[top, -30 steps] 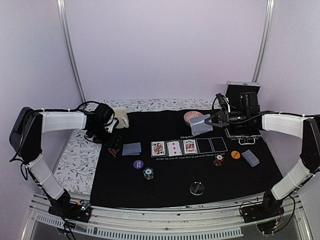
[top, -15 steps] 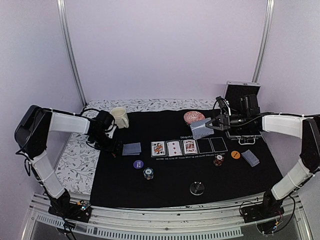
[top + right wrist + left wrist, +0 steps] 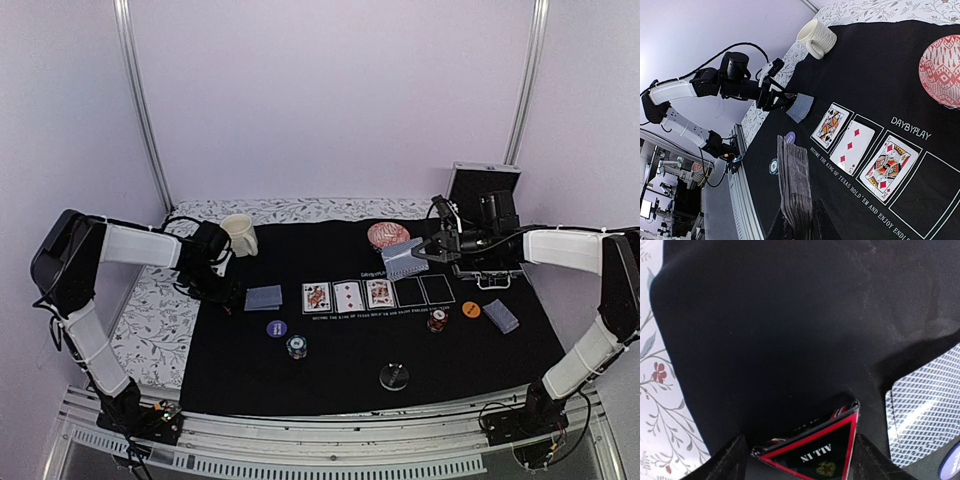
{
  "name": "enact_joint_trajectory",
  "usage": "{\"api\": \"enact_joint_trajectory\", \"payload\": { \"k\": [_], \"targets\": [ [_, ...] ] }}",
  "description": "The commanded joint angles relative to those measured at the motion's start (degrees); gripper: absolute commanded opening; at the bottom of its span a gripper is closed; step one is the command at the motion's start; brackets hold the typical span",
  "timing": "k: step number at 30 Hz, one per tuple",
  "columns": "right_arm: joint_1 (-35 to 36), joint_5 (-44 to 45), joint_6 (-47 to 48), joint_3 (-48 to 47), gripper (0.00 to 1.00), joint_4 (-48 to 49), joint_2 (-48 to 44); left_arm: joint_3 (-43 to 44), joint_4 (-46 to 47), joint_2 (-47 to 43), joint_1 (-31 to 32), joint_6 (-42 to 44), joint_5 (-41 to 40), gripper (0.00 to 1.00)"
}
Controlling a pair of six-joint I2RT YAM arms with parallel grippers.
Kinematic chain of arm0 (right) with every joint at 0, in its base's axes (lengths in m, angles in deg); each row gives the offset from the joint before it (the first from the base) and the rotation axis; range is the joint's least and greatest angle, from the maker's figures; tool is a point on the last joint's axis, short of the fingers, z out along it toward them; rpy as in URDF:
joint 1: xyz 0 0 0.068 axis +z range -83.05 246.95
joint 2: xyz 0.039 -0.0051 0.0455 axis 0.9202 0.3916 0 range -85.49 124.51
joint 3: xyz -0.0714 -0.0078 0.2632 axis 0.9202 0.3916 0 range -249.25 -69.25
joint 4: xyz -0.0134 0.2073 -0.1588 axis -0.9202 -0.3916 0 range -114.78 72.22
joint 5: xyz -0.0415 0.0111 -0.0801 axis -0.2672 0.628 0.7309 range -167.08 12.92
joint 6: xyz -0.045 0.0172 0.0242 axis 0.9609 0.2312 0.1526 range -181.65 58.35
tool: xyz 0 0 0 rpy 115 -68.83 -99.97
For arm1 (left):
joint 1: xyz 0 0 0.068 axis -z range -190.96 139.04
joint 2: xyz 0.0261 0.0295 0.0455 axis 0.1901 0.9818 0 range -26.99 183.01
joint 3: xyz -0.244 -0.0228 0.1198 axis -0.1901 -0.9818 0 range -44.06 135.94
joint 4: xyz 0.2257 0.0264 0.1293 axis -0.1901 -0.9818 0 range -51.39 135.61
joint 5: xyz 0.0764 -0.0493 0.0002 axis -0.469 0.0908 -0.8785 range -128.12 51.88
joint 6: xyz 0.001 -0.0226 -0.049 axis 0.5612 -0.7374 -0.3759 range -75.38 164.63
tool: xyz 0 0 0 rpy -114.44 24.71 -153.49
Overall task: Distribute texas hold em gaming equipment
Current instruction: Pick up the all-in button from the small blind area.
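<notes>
**Poker table snapshot: ALL IN triangle parked between the left fingers**

It's a black felt mat over a flowery tablecloth, with pale lilac walls behind. The left gripper is down low at the mat's left edge. On its wrist cam the red-edged black triangle marked ALL IN sits right between the two fingers, with a corner reaching out to each one. The fingers are apart, but I honestly can't tell if they're pinching it or just framing it. Just to the right of the triangle is a small pile of face-down cards.

The right gripper hangs over the far side of the mat, near the red patterned bowl. Its fingers are clamped on a deck of cards, which is up off the felt.

Below the deck, three face-up cards lie in a row. Closer to the arms there's a purple disc, a chip stack and a clear disc. Over on the right are an orange disc, a second chip stack and another face-down pile. The cream mug is at the far left corner.
</notes>
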Motion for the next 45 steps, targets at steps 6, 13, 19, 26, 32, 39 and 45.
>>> {"api": "enact_joint_trajectory", "payload": {
  "k": [6,13,19,26,32,39,45],
  "targets": [
    [-0.54,-1.56,1.09,-1.44,0.02,-0.83,-0.66,-3.16,-2.35,0.48,0.43,-1.46,-1.72,0.63],
    [-0.79,-1.64,1.26,-1.87,0.02,-1.26,-1.01,-3.69,-3.33,-1.44,0.42,-1.93,-2.61,0.56],
    [-0.93,-1.57,1.44,-2.15,0.02,-1.67,-1.24,-4.8,-3.9,-2.66,0.41,-2.78,-2.67,0.71],
    [-1.04,-1.59,1.77,-2.36,0.02,-2.13,-1.28,-6.32,-3.79,-2.7,0.4,-4.93,-3.08,0.74],
    [-1.17,-1.57,2.13,-2.49,0.02,-2.46,-0.9,-7.81,-1.02,-2.82,0.42,-5.19,-1.65,0.72],
    [-1.39,-1.57,2.14,-2.59,0.02,-2.57,-0.98,-7.89,-0.9,-2.13,0.42,-5.09,-1.28,0.61],
    [-1.57,-1.44,2.25,-2.76,0.02,-2.93,-1.03,-7.73,-2.27,-4.08,0.42,-5.45,-1.51,0.67]
  ]
}}
